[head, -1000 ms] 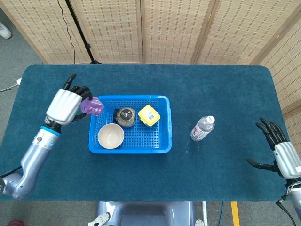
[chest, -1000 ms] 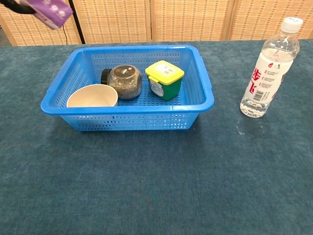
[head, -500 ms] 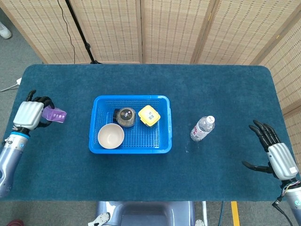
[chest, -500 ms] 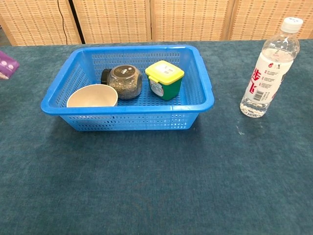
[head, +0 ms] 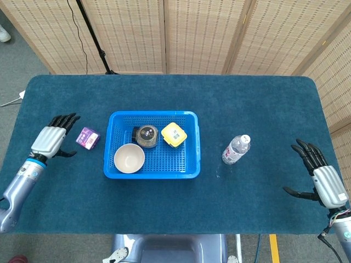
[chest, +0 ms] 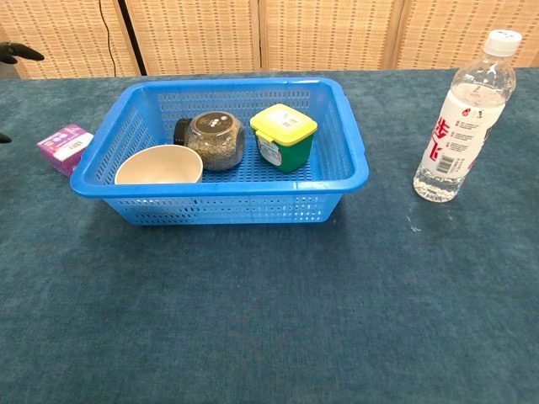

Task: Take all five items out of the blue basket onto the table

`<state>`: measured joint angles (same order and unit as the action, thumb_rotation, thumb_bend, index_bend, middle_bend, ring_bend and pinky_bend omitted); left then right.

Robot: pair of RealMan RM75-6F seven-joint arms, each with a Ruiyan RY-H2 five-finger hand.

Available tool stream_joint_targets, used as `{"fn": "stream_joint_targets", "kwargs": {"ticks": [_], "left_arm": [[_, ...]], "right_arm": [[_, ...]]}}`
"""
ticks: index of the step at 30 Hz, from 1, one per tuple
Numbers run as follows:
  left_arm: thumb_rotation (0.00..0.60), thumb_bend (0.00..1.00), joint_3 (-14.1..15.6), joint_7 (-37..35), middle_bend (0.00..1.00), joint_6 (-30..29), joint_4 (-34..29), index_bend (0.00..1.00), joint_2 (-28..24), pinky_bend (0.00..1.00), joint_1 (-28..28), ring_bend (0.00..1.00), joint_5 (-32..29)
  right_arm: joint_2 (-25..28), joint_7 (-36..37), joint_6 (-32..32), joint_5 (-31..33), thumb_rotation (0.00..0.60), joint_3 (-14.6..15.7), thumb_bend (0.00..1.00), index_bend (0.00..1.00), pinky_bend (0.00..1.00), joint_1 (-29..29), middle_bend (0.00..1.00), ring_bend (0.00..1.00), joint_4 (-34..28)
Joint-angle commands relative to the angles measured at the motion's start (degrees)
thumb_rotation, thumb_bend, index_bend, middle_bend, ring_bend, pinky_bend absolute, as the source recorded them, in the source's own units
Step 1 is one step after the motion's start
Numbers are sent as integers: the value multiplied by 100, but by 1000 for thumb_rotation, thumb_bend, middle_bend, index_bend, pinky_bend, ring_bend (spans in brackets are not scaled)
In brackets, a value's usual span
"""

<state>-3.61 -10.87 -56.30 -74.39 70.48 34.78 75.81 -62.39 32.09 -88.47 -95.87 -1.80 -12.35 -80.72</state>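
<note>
purple box (head: 88, 137) just beside left hand's (head: 49, 141) spread fingers (head: 67, 119), untouched

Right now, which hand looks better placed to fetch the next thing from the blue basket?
Probably the left hand: it is open, just left of the blue plastic basket, nearest the cream bowl. The right hand sits far off, beyond the clear water bottle.

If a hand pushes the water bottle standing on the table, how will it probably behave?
The water bottle stands upright, tall on a narrow base, so a high push would probably tip it. Being round, it would likely roll afterwards. Its clear plastic looks smooth, perhaps slippery, and may flex when squeezed.
</note>
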Motion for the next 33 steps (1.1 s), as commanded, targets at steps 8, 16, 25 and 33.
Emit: {"fn": "stream_joint_targets", "kwargs": {"ticks": [8, 16, 25, 33], "left_arm": [[600, 158, -133, 102, 0, -682, -941, 0, -223, 0, 61, 0, 795], [600, 160, -473, 1083, 0, -106, -1477, 0, 62, 0, 496, 0, 214], [600, 167, -755, 2145, 0, 532, -1569, 0, 775, 0, 1129, 0, -596], [600, 172, -834, 3020, 0, 721, -1537, 0, 1301, 0, 1534, 0, -1075]], "right_arm": [[8, -14, -16, -27, 600, 17, 0, 0, 0, 8, 0, 0, -20], [2, -1, 34, 5, 600, 12, 0, 0, 0, -7, 0, 0, 12], [-6, 41, 113, 94, 600, -17, 0, 0, 0, -31, 0, 0, 68], [-18, 105, 204, 153, 600, -36, 0, 0, 0, -67, 0, 0, 129]]}}
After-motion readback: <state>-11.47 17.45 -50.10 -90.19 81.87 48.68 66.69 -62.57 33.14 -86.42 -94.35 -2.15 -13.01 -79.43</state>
